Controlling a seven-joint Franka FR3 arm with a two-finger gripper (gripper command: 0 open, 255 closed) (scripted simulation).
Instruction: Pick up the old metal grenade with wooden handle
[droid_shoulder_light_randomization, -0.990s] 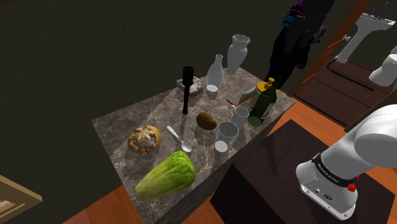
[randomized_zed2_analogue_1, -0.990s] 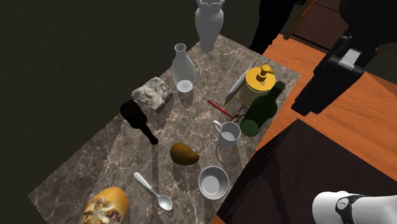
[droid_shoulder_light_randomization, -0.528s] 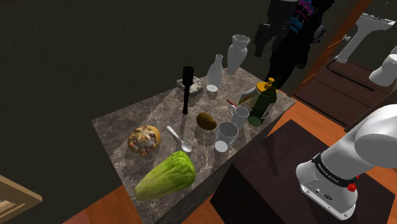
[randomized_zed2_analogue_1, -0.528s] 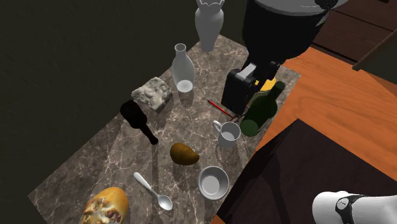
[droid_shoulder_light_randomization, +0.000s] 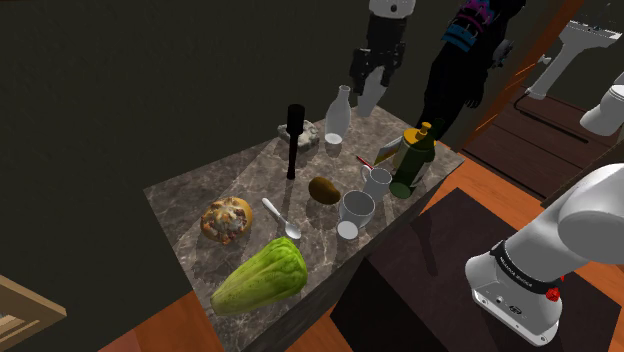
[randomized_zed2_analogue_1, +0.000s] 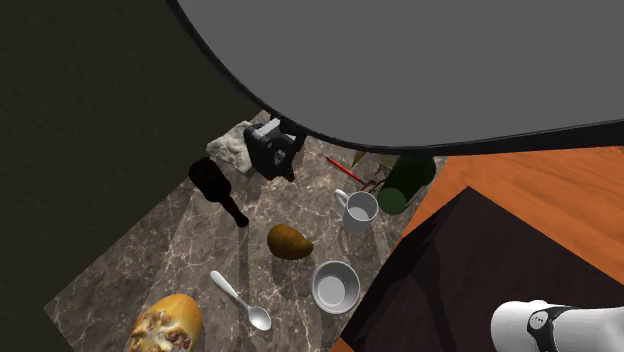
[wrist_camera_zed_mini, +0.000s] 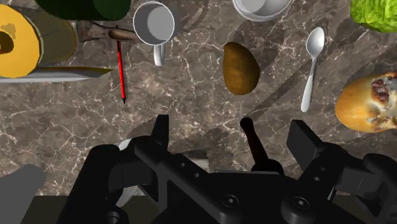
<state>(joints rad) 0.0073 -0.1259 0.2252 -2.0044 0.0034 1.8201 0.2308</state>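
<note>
**Black stick grenade upright on marble table, gripper spread above**

The all-black grenade (droid_shoulder_light_randomization: 293, 142) stands upright on the marble table (droid_shoulder_light_randomization: 180, 208), just behind a brown potato (droid_shoulder_light_randomization: 322, 189). The gripper (droid_shoulder_light_randomization: 369, 76) hovers high above, fingers (wrist_camera_zed_mini: 160, 131) spread wide and clasping nothing.

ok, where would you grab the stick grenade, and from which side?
Probably the thick head, from straight above. The grenade, drawn black, stands upright on the marbled table, head up and thin handle down, so the head is what a descending gripper meets first. The gripper is open. The stone lump close beside it makes a sideways approach look tighter.
</note>
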